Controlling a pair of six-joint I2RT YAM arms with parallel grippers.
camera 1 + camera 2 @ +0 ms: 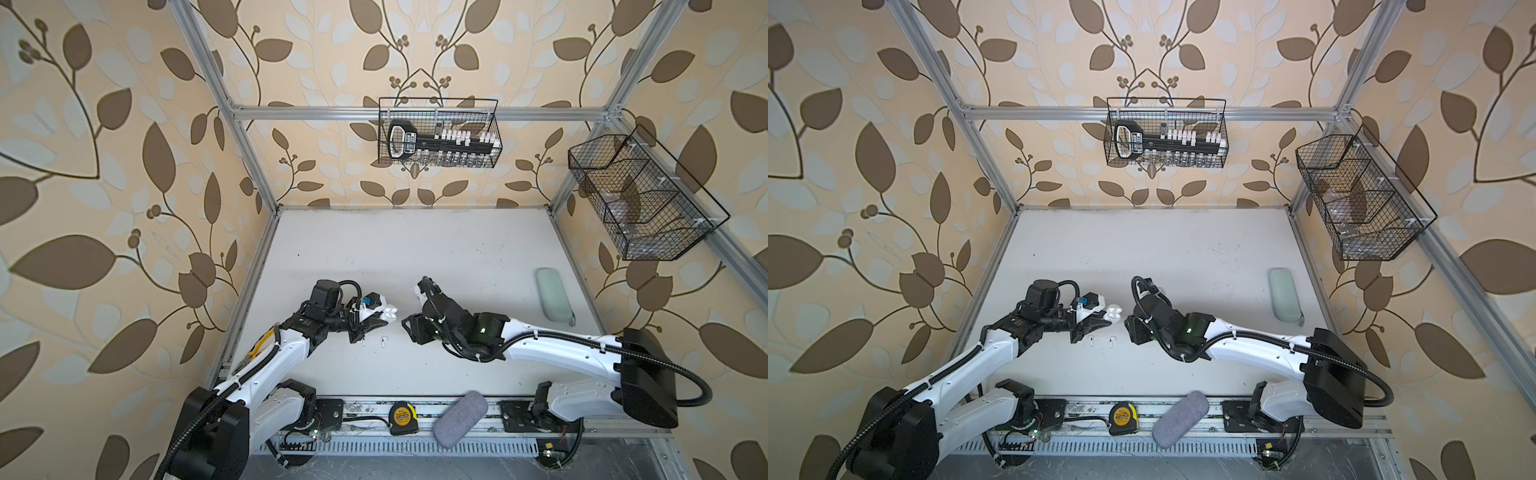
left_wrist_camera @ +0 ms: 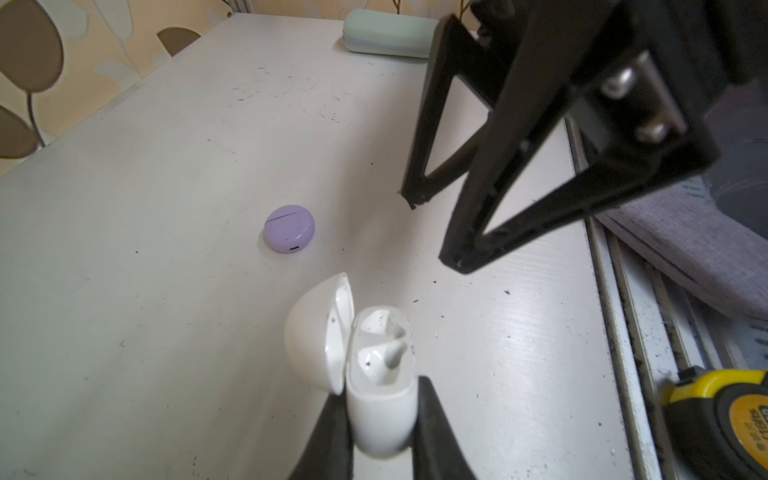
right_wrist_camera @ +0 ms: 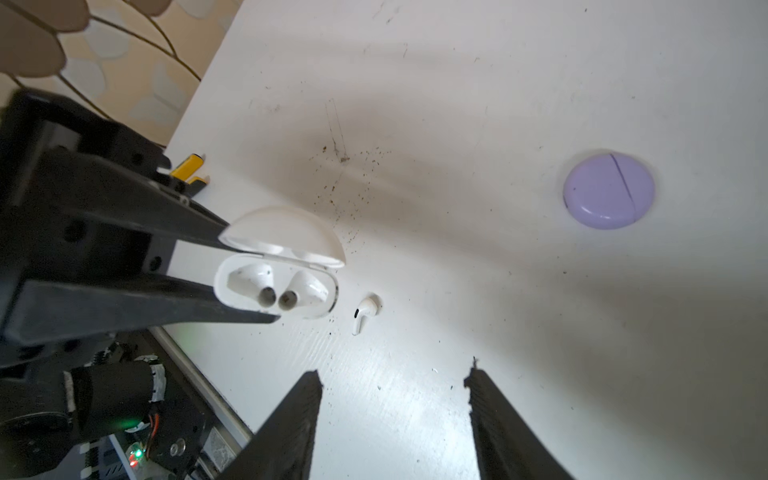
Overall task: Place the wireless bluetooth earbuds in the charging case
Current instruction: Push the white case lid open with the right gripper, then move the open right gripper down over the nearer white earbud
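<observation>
left gripper (image 2: pixel 380 395) clamped on open white case (image 3: pixel 309 291), right gripper (image 3: pixel 392 370) half wide, empty, two white earbuds (image 1: pixel 383 340) loose on table (image 1: pixel 415 249) at 6 o'clock of the case in a top view; off-centre pinch could squirt a bud away or seat it crooked

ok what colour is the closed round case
The closed case is lavender, clearest in the right wrist view.
</observation>
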